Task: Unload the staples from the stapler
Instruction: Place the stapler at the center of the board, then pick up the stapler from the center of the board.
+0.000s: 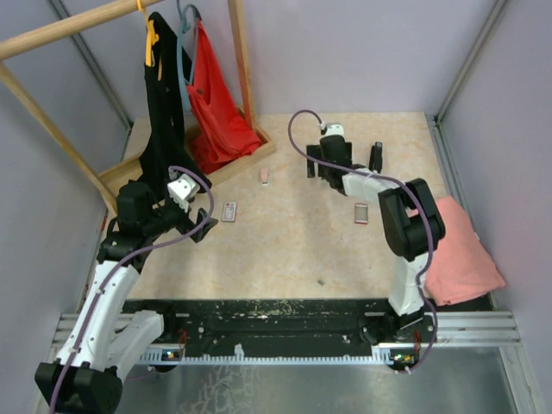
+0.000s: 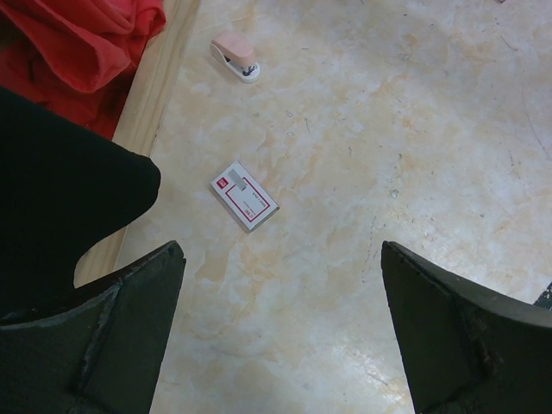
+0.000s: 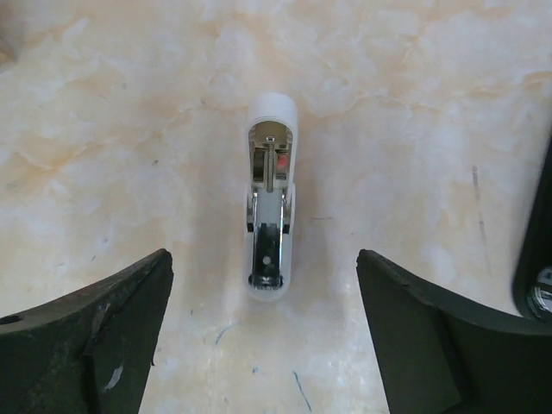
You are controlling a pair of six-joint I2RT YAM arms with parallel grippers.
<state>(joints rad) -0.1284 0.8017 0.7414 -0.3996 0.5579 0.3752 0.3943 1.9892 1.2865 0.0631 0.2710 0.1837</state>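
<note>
Gaping empty, left jaws and right jaws hover, the right straddling a white clip-like piece (image 3: 272,216).

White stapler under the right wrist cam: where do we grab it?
Pinch the white stapler across its long white sides at mid-length, from straight above. It lies flat, narrow, open metal channel up, lengthwise between the right gripper's open jaws.

Bright, even light; soft shadows; mostly sharp.
</note>
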